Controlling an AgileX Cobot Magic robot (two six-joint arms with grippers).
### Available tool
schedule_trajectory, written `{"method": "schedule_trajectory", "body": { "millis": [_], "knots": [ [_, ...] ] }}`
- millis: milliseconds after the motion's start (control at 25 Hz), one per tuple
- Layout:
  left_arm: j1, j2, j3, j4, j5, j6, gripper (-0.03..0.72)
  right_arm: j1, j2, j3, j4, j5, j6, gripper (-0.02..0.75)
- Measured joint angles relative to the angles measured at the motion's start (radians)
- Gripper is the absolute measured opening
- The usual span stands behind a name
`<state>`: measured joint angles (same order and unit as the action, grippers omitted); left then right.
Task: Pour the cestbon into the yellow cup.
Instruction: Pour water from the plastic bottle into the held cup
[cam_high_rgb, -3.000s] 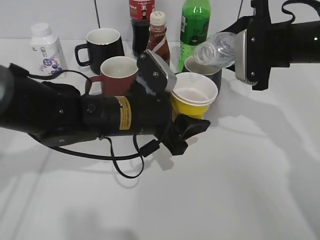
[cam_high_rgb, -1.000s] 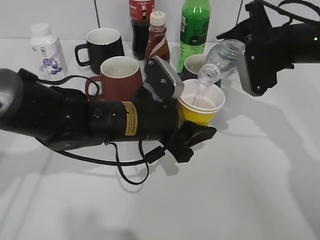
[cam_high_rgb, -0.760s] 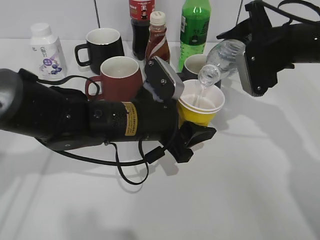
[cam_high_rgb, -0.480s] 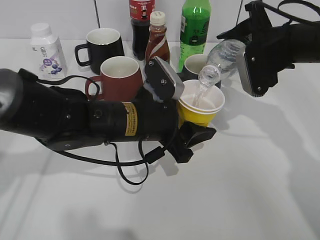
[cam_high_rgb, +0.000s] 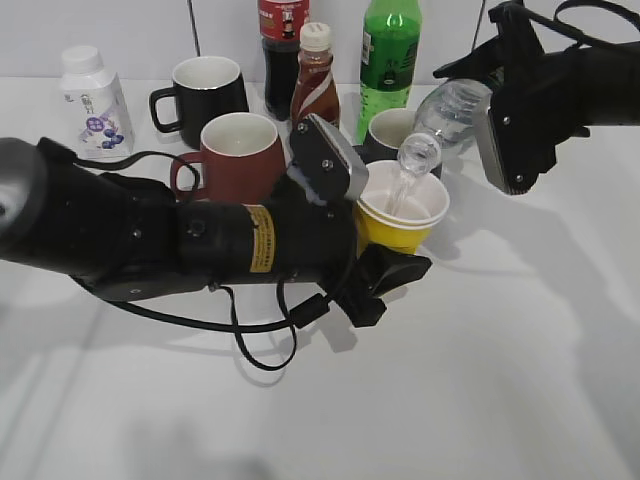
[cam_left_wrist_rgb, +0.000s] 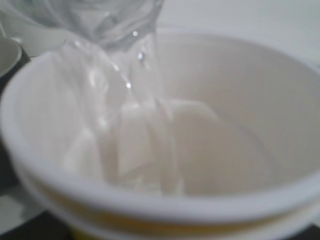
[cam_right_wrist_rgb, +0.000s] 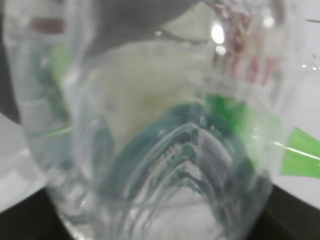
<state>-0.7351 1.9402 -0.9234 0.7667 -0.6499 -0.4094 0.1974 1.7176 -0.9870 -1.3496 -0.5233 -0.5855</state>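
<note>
- Cestbon (cam_high_rgb: 447, 112): held in the right gripper (cam_high_rgb: 478, 105), jaws closed on its body; tipped mouth-down over the yellow cup (cam_high_rgb: 403, 211). Three seconds ago it lay further back, clear of the rim.
- Yellow cup: clamped in the left gripper (cam_high_rgb: 372, 240), raised off the counter (cam_high_rgb: 480, 380) and hardly moved since then.
- Water stream (cam_left_wrist_rgb: 125, 130) is entering the cup. Pouring is judged under way; fill level unclear.

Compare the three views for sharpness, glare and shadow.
Exterior view: sharp, with soft arm shadows on the table. Left wrist view: the cup rim is blurred, with glints on the bottle. Right wrist view: the bottle fills the frame, out of focus, with bright highlights.
</note>
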Motion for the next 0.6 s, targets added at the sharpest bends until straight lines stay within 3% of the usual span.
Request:
{"method": "schedule_trajectory", "body": {
  "millis": [600],
  "knots": [
    [0.000, 0.010, 0.000, 0.000, 0.002, 0.000, 0.437, 0.000, 0.000, 0.000, 0.029, 0.001, -0.042, 0.460]
  ]
}}
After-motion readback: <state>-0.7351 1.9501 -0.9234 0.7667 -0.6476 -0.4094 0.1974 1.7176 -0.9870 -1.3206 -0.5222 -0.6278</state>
